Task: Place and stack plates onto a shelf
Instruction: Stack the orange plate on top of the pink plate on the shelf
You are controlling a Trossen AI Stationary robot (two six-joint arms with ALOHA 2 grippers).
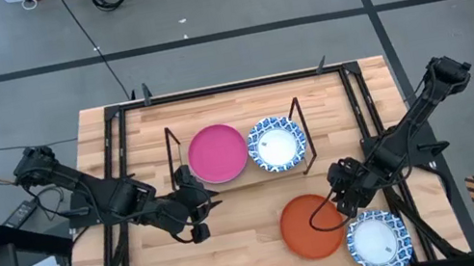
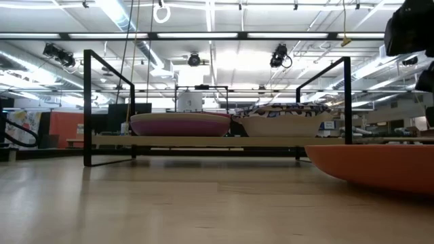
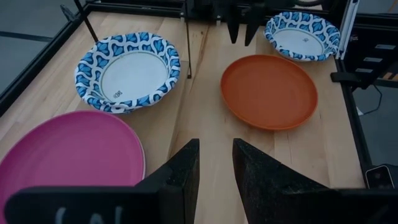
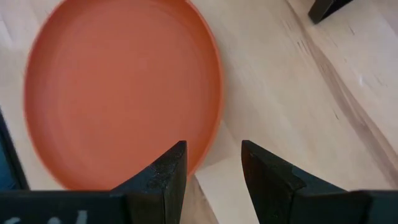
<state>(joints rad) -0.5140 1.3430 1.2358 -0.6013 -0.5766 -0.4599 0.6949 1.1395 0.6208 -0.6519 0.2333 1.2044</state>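
From above, on the wood-plank table, my right gripper hangs over the smooth round orange plate's rim, left gripper beside the thin black-rod shelf holding a magenta plate and a blue-patterned plate, side by side along its length. Low view: both lie flat on its pale board. Wrist views: both grippers spread, pinching nothing; another patterned plate sits beside the orange one.

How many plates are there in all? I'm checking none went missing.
4: magenta plate and a blue-and-white plate on the shelf; orange plate and another blue-and-white plate on the table. Stacked ones could hide.
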